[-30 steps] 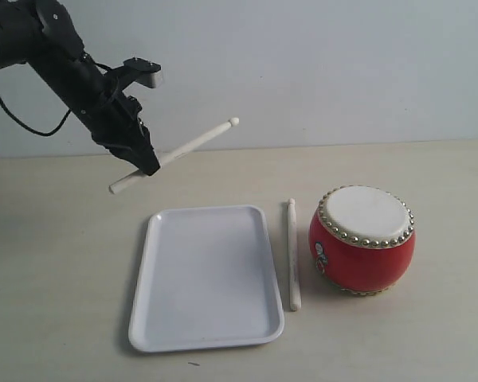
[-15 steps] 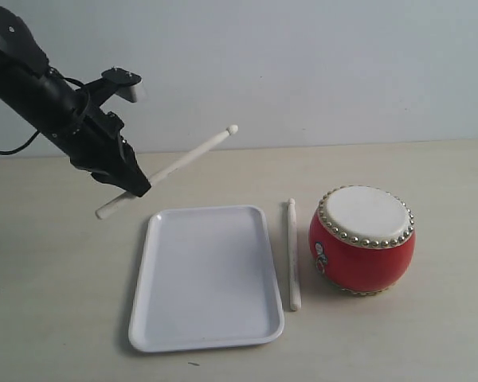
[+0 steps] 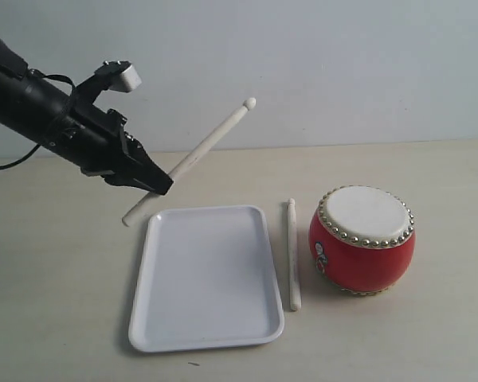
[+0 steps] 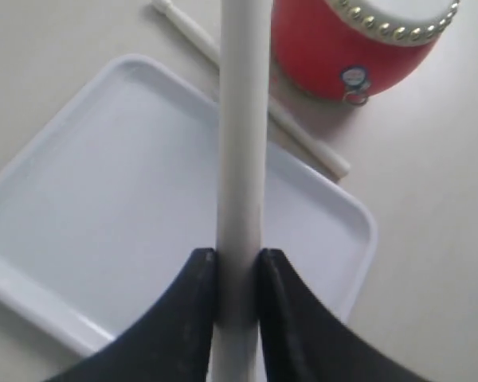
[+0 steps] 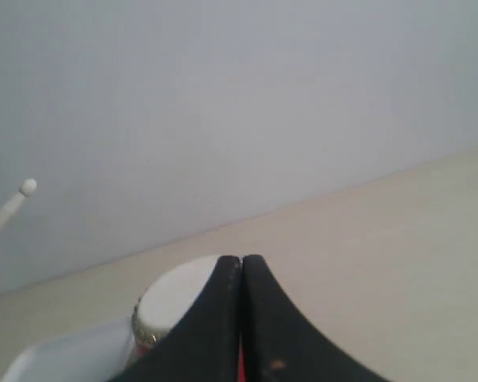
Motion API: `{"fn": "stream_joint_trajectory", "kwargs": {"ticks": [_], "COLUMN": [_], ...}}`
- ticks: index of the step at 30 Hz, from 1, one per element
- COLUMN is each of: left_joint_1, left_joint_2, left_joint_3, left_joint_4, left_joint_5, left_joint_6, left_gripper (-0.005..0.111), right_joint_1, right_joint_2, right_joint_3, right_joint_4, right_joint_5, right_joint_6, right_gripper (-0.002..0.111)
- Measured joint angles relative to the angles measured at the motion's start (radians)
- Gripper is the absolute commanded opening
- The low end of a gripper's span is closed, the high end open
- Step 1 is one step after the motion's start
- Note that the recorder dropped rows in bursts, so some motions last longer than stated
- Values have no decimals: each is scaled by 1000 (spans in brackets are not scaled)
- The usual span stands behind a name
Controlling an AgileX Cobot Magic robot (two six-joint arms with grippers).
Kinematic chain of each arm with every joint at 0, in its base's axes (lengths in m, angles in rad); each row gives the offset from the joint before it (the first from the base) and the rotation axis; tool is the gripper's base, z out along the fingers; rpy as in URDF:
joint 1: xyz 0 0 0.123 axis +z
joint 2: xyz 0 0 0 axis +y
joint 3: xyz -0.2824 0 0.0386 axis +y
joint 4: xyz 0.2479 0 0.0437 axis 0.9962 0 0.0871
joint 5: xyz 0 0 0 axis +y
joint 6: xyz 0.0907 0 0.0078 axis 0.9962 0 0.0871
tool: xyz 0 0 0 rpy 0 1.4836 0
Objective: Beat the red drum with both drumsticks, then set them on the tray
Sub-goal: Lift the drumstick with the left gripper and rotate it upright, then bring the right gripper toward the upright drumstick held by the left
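My left gripper (image 3: 158,183) is shut on a pale drumstick (image 3: 207,147), held in the air above the far left corner of the white tray (image 3: 175,334). The stick slants up with its bead tip (image 3: 250,103) toward the right. In the left wrist view that drumstick (image 4: 243,119) runs between the black fingers (image 4: 193,302) over the tray (image 4: 80,207). A second drumstick (image 3: 293,255) lies on the table between the tray and the red drum (image 3: 362,239). My right gripper (image 5: 240,259) is shut with nothing in it, out of the exterior view, with the drum (image 5: 171,306) behind it.
The beige table (image 3: 430,175) runs back to a plain pale wall (image 3: 342,64). The left arm (image 3: 40,103) and its cable hang over the table's far left side.
My left gripper has moved right and slightly down toward the tray's far corner, and the held drumstick has tilted steeper, its bead tip rising. The drum, tray and lying stick have not moved.
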Motion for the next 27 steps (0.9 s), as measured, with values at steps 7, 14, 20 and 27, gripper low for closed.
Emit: {"fn": "stream_joint_trajectory", "kwargs": {"ticks": [7,14,20,27], "left_joint_1": [5,6,6,6], "left_joint_2": [-57,-129,-138,-138], "left_joint_3": [163,403,592,681], "left_joint_4": [-238,-543,-835,-878], "left_joint_5": [-20,-67,6,101], "left_joint_6": [181,431,698,806], "left_gripper": [0,0,0,0], "right_joint_1": [0,0,8,36], "right_joint_2": [0,0,0,198], "right_joint_3": [0,0,0,-2], "right_joint_4": [19,96,-72,-732], "right_joint_5": [-187,-309,-316,-542], "right_joint_6": [19,219,519,984], "right_gripper": [0,0,0,0]}}
